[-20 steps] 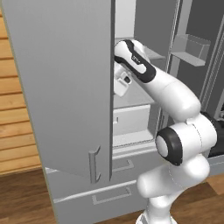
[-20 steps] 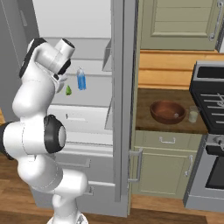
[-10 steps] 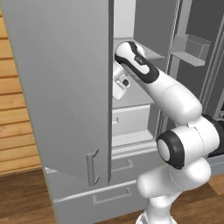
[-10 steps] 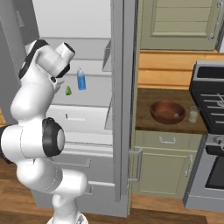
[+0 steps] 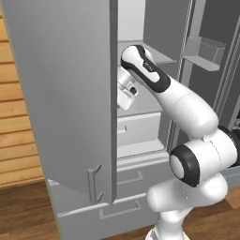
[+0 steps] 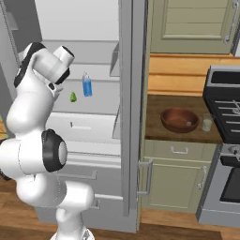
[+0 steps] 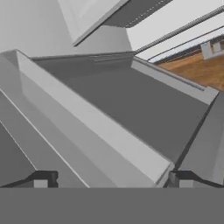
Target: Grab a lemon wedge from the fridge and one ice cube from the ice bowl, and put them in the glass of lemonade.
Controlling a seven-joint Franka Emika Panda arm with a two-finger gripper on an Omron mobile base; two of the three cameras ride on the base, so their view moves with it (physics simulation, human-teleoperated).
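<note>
The lemon wedge sits on a pale shelf inside the fridge, a small yellow-green piece just beside a blue-and-white bottle, which stands upright at about 2 o'clock from it. In the right base view the wedge lies just at 4 o'clock from the white wrist of the arm, close to it but apart. Below the shelf is a pale inner drawer with a short bar handle.

The tool is spread wide, its two dark fingertips standing far apart at the bottom of the hand view, with nothing between them. Ahead of them are grey slanted fridge surfaces and a strip of wooden floor at 2 o'clock. In the left base view the hand reaches in past the edge of the open left door, which hides the tip of the tool there.

Outside the fridge, at 3 o'clock from the wedge in the right base view, the ice bowl rests on the brown table over beige cabinets. A tiny pale ice cube lies inside it near the right rim. The glass of lemonade stands upright just beside the bowl, at its 3 o'clock, next to a dark stove.
</note>
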